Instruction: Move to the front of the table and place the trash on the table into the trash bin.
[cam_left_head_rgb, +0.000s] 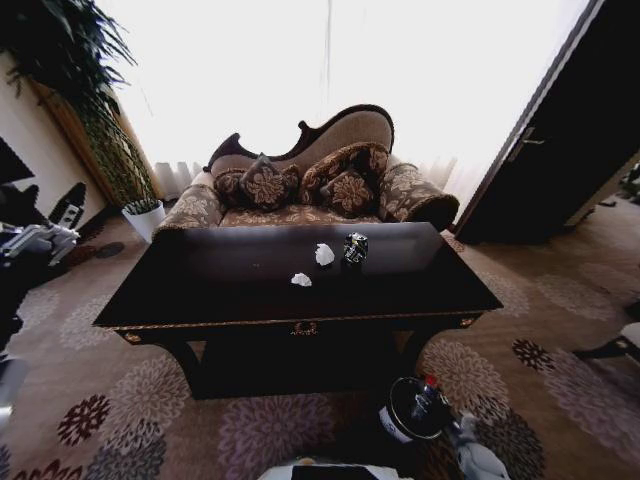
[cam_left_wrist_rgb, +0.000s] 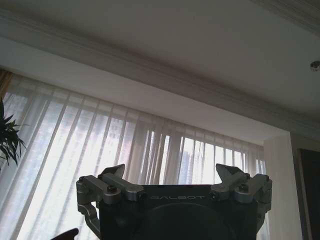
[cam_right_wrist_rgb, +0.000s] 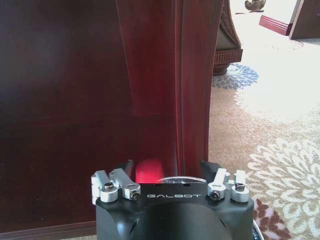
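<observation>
Head view: the table (cam_left_head_rgb: 200, 300) stands before a sofa (cam_left_head_rgb: 300, 190). On the table top, toward the sofa side, lie 2 white paper wads (cam_left_head_rgb: 324, 254) (cam_left_head_rgb: 301, 280) and a shiny black-and-silver can (cam_left_head_rgb: 355, 248), the can just beside the farther wad. The trash bin (cam_left_head_rgb: 412, 408) sits on the carpet (cam_left_head_rgb: 540, 380) in front of the table, near its right leg.

Left wrist view: the left gripper (cam_left_wrist_rgb: 172, 180) points up at curtains (cam_left_wrist_rgb: 125, 165), fingers spread wide, nothing between them.

Right wrist view: the right gripper (cam_right_wrist_rgb: 167, 172) hangs beside the table's leg (cam_right_wrist_rgb: 192, 85), fingers apart around a red piece (cam_right_wrist_rgb: 148, 171); whether they touch it I cannot tell.
</observation>
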